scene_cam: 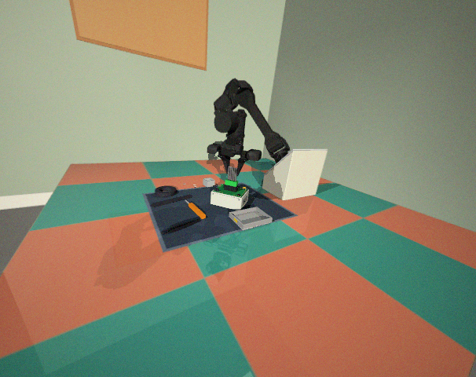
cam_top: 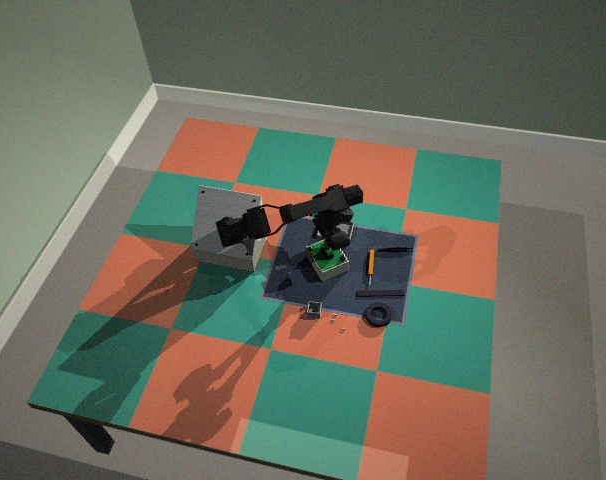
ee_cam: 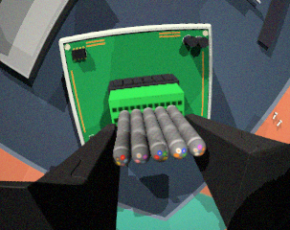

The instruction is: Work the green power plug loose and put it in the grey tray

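Read the pincer (cam_top: 328,249) (scene_cam: 232,174) (ee_cam: 151,126) as closed partway, fingers apart, gripping one green power plug (scene_cam: 230,184) (ee_cam: 145,98). Located plug mid-frame in exterior view, above centre in wrist view, at one black socket (scene_cam: 231,188) (ee_cam: 145,80) on one circuit board (cam_top: 339,260) (scene_cam: 241,192) (ee_cam: 111,57). Cannot tell how deeply seated.

Counted five grey cables (scene_cam: 232,173) (ee_cam: 155,136): pointing upward in exterior view, toward lower edge in wrist view. Long axis of plug: roughly left to right across wrist view.

Further out, noted one grey tray (cam_top: 350,228) (scene_cam: 255,220) (ee_cam: 39,38), below and right of board in exterior view, upper left in wrist view. Right of centre in top view, logged one orange screwdriver (cam_top: 370,262) (scene_cam: 196,210), one dark bar (cam_top: 380,293) (scene_cam: 172,200) (ee_cam: 274,24), one black ring (cam_top: 366,316) (scene_cam: 173,192). Below centre there, found one small box (cam_top: 314,313) (scene_cam: 208,181) on the worktop (cam_top: 313,392) (scene_cam: 270,292).
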Controlling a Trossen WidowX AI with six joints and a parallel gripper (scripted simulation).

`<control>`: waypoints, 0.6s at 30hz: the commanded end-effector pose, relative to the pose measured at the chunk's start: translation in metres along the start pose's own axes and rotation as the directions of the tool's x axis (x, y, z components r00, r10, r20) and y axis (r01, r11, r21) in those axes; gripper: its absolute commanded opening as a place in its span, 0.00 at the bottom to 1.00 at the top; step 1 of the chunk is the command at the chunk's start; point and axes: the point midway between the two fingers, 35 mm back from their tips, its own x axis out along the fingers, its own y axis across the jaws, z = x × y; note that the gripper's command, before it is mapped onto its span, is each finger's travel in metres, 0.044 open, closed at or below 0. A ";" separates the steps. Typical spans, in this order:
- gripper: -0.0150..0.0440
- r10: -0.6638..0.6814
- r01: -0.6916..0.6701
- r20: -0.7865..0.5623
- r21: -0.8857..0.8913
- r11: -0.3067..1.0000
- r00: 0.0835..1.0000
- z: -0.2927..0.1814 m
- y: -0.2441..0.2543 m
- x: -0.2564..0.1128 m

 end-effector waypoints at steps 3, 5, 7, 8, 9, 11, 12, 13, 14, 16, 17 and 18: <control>0.25 0.127 -0.127 0.019 -0.014 0.992 0.992 0.001 -0.011 -0.014; 0.25 0.135 -0.134 0.019 -0.014 0.991 0.991 0.001 -0.012 -0.014; 0.25 0.118 -0.117 0.019 -0.013 0.993 0.993 0.001 -0.010 -0.014; 0.25 0.101 -0.101 0.019 -0.013 0.995 0.995 0.001 -0.009 -0.014; 0.25 0.079 -0.079 0.020 -0.013 0.997 0.997 0.001 -0.007 -0.015; 0.25 0.026 -0.025 0.021 -0.012 1.000 0.999 0.001 -0.002 -0.015; 0.25 -0.004 0.004 0.021 -0.011 1.000 1.000 0.001 0.000 -0.015; 0.25 -0.033 0.033 0.022 -0.011 0.999 0.999 0.001 0.003 -0.015; 0.25 -0.061 0.061 0.022 -0.010 0.998 0.998 0.001 0.005 -0.016; 0.25 -0.107 0.108 0.023 -0.010 0.994 0.994 0.001 0.009 -0.017; 0.25 -0.124 0.124 0.023 -0.009 0.992 0.992 0.001 0.011 -0.016; 0.25 -0.135 0.135 0.023 -0.009 0.991 0.991 0.001 0.012 -0.017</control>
